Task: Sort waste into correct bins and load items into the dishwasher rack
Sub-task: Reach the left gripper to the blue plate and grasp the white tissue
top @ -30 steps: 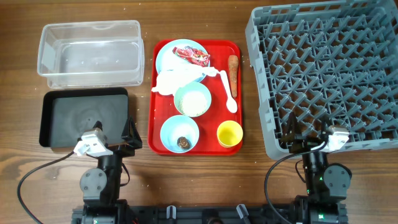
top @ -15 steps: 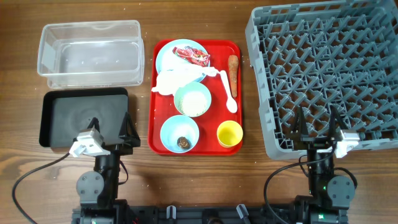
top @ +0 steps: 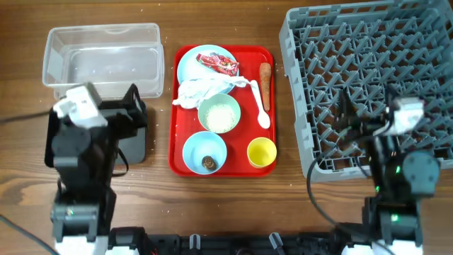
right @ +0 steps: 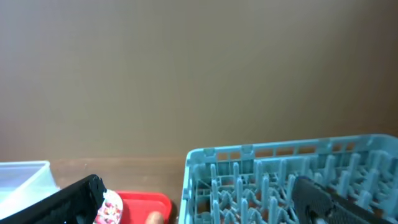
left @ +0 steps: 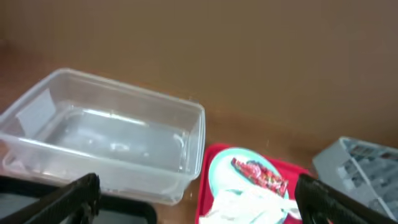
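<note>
— Where are your pincers?
— My left gripper (left: 198, 185) is spread wide and empty over the black tray (top: 136, 149), nine o'clock of the red tray (top: 173, 127). My right gripper (right: 198, 185), likewise parted, hangs over the dishwasher rack (top: 340, 57), three o'clock.
— The waste?
— The red wrapper (top: 218, 64) lies on the blue plate (top: 187, 69), twelve o'clock.

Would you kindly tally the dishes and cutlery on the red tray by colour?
Light blue: 2 (plate, blue bowl)
Pale green: 1 (green bowl)
Yellow: 1 (cup)
White: 1 (spoon)
Total: 5
</note>
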Robot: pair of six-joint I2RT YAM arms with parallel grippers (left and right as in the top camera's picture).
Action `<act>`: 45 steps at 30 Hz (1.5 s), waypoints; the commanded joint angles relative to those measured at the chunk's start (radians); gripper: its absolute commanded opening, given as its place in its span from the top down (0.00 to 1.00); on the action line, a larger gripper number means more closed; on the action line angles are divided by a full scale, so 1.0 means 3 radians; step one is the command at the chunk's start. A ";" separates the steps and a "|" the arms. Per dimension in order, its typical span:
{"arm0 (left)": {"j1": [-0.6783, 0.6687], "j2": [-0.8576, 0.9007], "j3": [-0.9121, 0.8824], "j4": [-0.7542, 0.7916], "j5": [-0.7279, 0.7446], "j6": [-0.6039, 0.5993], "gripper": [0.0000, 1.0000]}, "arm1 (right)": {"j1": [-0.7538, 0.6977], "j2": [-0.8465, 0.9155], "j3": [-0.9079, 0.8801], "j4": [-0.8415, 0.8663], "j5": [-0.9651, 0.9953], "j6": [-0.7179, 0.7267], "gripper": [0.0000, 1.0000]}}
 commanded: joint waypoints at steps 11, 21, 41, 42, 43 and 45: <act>-0.0070 0.2071 0.2473 -0.2010 0.0294 0.0079 0.00 | -0.0010 0.1691 0.2248 -0.2483 -0.0393 -0.0484 0.00; -0.0338 0.2597 0.2611 -0.1742 0.1017 -0.0053 0.00 | -0.0010 0.1774 0.2270 -0.2646 -0.0464 -0.0261 0.00; -0.1314 0.5083 0.4260 -0.2824 -0.0114 -0.1625 0.01 | -0.0010 0.1802 0.2265 -0.2885 -0.0376 -0.0277 0.00; -0.1312 0.5119 0.4260 -0.2836 -0.0113 -0.1625 0.00 | -0.0010 0.1802 0.2265 -0.2889 -0.0376 -0.0276 0.00; -0.1301 0.5149 0.4259 -0.2850 -0.0118 -0.1626 0.00 | -0.0010 0.1806 0.2265 -0.2894 -0.0376 -0.0277 0.00; -0.1294 0.5230 0.4253 -0.2838 -0.0148 -0.1624 0.01 | -0.0010 0.1840 0.2265 -0.2900 -0.0376 -0.0277 0.00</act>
